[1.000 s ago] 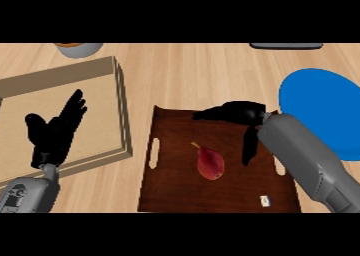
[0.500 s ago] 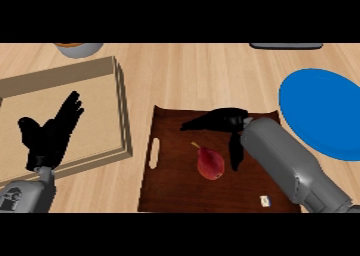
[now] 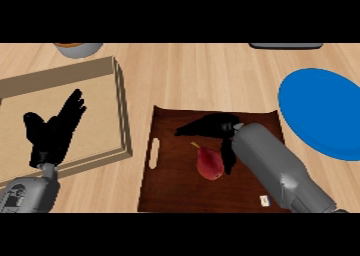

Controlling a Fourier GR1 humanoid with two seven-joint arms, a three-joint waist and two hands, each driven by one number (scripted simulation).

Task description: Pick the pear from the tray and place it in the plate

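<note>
Red pear (image 3: 209, 162) lies in dark wooden tray (image 3: 168, 190), right robot hand (image 3: 212, 126) over it.
Fingers relaxed, holding nothing; left robot hand (image 3: 54, 132) open over tan box (image 3: 116, 107). Round blue plate (image 3: 323, 112) on wood-grain counter (image 3: 205, 70).

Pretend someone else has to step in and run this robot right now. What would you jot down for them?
Right hand: open, over the dark tray, just above the pear, holding nothing.
Left hand: open, resting fingers up over the pale wooden box at the left.
Pear: lying on the tray, not yet grasped.
Blue plate: on the counter right of the tray, nothing on it.
Done: the hand is at the pear.
Left: grasp the pear, lift it, carry it right, set it on the plate.
</note>
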